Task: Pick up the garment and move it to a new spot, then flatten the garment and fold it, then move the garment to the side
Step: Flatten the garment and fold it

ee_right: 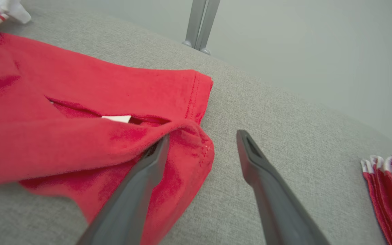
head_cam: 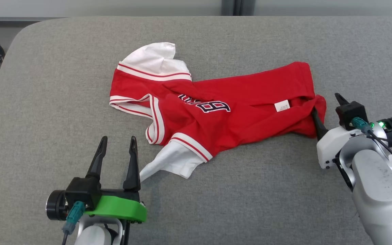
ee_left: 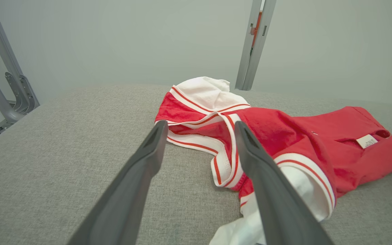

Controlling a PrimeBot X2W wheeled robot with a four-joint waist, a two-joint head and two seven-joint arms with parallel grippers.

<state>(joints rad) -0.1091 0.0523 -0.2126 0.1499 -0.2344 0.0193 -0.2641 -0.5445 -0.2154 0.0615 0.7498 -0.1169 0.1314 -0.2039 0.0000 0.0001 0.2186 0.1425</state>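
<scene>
- The garment, a red jersey with white trim, lies rumpled near the middle of the grey table, not yet flat.
- Its long axis runs across the head view, almost side to side. The collar and white sleeves point toward the robot's left and the hem toward its right. The hem gapes enough to show the inner label.
- The left end effector has its fingers apart and empty, hovering just beside the near white sleeve.
- The right end effector is also spread wide. One finger is tucked against the folded hem corner and the other stands off the cloth, so nothing is clamped.
- The step in hand looks like taking hold to spread the jersey out:
  - Close the right fingers on the hem corner only — one layer if possible, not the whole bunched fold.
  - Bring the left down on the sleeve or shoulder seam, then draw the two ends apart along that long axis, low over the table, so the twist at the middle unrolls.
- A second red cloth lies well apart to the right — keep clear of it.
</scene>
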